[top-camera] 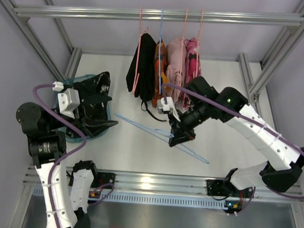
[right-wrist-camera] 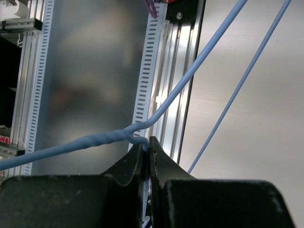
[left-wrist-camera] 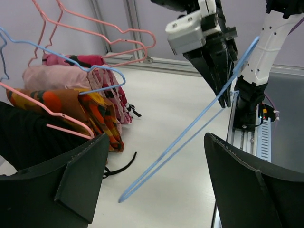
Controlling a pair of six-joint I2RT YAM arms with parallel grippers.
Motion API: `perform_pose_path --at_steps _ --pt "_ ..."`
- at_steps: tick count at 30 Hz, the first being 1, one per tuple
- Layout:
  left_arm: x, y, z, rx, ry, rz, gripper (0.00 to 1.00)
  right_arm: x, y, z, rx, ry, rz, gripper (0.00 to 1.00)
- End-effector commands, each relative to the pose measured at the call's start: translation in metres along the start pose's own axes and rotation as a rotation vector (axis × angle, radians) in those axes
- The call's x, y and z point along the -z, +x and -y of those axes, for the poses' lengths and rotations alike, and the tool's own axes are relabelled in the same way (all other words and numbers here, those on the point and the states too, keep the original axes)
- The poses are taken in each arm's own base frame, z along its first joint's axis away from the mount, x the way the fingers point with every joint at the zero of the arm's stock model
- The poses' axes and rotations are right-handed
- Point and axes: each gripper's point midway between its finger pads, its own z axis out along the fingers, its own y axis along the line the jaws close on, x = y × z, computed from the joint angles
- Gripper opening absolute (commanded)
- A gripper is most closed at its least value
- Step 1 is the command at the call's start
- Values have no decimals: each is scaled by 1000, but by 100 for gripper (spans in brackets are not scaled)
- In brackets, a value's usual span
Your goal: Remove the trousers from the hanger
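Plain black trousers [top-camera: 144, 66] hang on a pink hanger [top-camera: 139, 35] at the rail, their straps [top-camera: 151, 114] dangling; they also show at the left of the left wrist view [left-wrist-camera: 28, 137]. Black speckled trousers [top-camera: 94, 86] lie in a teal basket [top-camera: 72, 82]. My right gripper [top-camera: 175, 139] is shut on the twisted neck of an empty blue hanger [right-wrist-camera: 109, 137], whose far end is in the air above the table [top-camera: 141, 124]. My left gripper [left-wrist-camera: 156, 137] is open and empty beside the basket, pointing at the blue hanger [left-wrist-camera: 190, 128].
Orange [top-camera: 159, 67] and pink [top-camera: 175, 63] garments hang on more hangers right of the black trousers. An aluminium frame [top-camera: 159, 14] surrounds the table, with a rail [top-camera: 152, 183] along the near edge.
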Motion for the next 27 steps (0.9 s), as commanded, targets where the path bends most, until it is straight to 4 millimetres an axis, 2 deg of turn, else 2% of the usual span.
perform_pose_path --at_steps 1,4,10,15,20,27 --pt "5 19 21 49 193 -44 86 6 -52 -4 98 -44 109 0" --pt "3 26 19 140 224 -47 86 5 -70 -4 89 -84 137 0" --pt "1 41 13 159 241 -42 86 -13 -83 3 60 -131 138 0" --pt "-1 61 14 152 261 -34 84 -24 -84 5 13 -174 128 0" --pt "-1 86 16 332 271 -48 85 -33 -85 4 -18 -226 118 0" --pt "-1 89 37 426 321 -66 86 -47 -74 -3 -71 -302 82 0"
